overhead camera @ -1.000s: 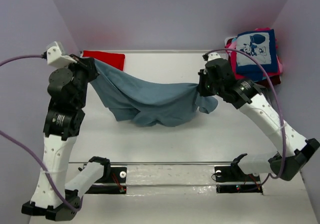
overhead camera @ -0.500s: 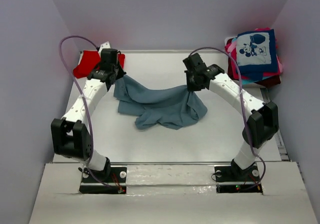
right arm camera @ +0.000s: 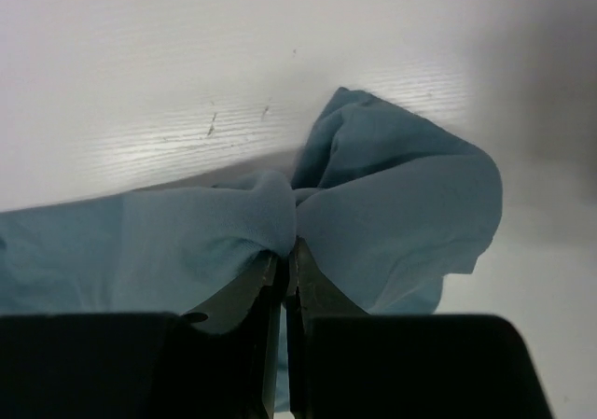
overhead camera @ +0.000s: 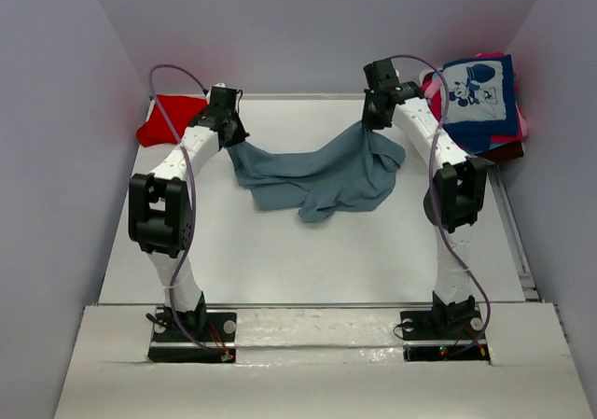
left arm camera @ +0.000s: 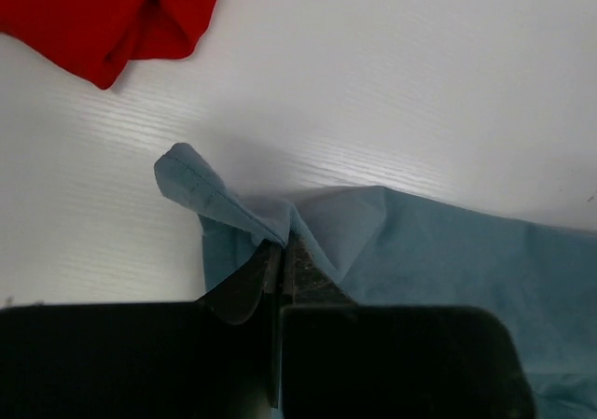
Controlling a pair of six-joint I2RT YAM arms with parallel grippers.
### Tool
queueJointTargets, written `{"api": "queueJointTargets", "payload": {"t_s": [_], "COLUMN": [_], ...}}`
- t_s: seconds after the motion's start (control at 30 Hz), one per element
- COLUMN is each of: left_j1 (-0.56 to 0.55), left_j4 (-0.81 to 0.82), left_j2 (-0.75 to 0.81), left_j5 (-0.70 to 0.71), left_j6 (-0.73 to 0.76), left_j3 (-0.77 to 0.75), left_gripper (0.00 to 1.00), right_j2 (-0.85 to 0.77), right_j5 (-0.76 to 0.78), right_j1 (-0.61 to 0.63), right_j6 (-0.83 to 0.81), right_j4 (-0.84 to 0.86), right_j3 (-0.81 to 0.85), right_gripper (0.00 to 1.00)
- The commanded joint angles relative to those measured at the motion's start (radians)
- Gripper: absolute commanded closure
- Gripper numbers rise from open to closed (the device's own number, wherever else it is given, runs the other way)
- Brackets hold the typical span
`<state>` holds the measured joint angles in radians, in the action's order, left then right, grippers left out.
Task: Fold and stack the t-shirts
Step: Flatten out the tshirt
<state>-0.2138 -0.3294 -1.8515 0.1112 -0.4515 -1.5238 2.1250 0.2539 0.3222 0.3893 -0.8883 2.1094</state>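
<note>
Grey-blue t-shirt (overhead camera: 322, 172) strung between grippers
We grip opposite edges, left gripper (overhead camera: 233, 136) and right gripper (overhead camera: 371, 122) both clamped (far end of table (overhead camera: 280, 251)); its span runs left-right, body sagging toward us.

— What place is this?
— A robotics lab cell: plain lilac panels (overhead camera: 317, 27) box in a white surface (overhead camera: 308, 251), with left arm (overhead camera: 160, 216) and right arm (overhead camera: 454, 195) bolted to its near rail (overhead camera: 317, 328).
</note>
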Motion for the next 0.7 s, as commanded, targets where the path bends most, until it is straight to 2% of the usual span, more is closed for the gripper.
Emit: {"api": "queueJointTargets", "payload": {"t_s": [0.0, 0.03, 0.07, 0.13, 0.17, 0.2, 0.33, 0.37, 0.47, 0.67], "left_j1": [0.008, 0.008, 0.008, 0.008, 0.008, 0.008, 0.008, 0.008, 0.008, 0.008], "left_j4": [0.027, 0.027, 0.027, 0.044, 0.052, 0.056, 0.075, 0.076, 0.072, 0.04], "left_j2": [-0.058, -0.084, -0.095, -0.113, -0.115, -0.115, -0.092, -0.081, -0.036, 0.08], "left_j5": [-0.041, -0.05, -0.065, -0.085, -0.088, -0.096, -0.097, -0.096, -0.09, -0.082], "left_j6": [-0.004, -0.004, -0.004, -0.003, -0.004, -0.006, -0.009, -0.01, -0.01, 0.0], "left_j3": [-0.072, -0.088, -0.096, -0.102, -0.099, -0.096, -0.085, -0.081, -0.07, -0.026], "left_gripper": [0.94, 0.94, 0.88, 0.65, 0.41, 0.34, 0.05, 0.03, 0.02, 0.01], "right_j2": [0.107, 0.127, 0.136, 0.142, 0.136, 0.124, 0.032, -0.003, -0.066, -0.252], "right_j5": [-0.093, -0.097, -0.11, -0.114, -0.116, -0.12, -0.134, -0.14, -0.162, -0.198], "right_j1": [0.008, 0.008, 0.008, 0.008, 0.008, 0.008, 0.008, 0.008, 0.008, 0.083], "right_j6": [0.019, 0.023, 0.023, 0.023, 0.023, 0.02, 0.003, 0.005, 0.011, 0.019], "right_j4": [-0.08, -0.08, -0.087, -0.098, -0.1, -0.087, -0.047, -0.049, -0.044, -0.047], "right_j3": [0.129, 0.13, 0.132, 0.133, 0.129, 0.103, 0.012, -0.003, -0.089, -0.308], "right_gripper": [0.93, 0.93, 0.93, 0.8, 0.46, 0.29, 0.06, 0.0, 0.0, 0.0]}}
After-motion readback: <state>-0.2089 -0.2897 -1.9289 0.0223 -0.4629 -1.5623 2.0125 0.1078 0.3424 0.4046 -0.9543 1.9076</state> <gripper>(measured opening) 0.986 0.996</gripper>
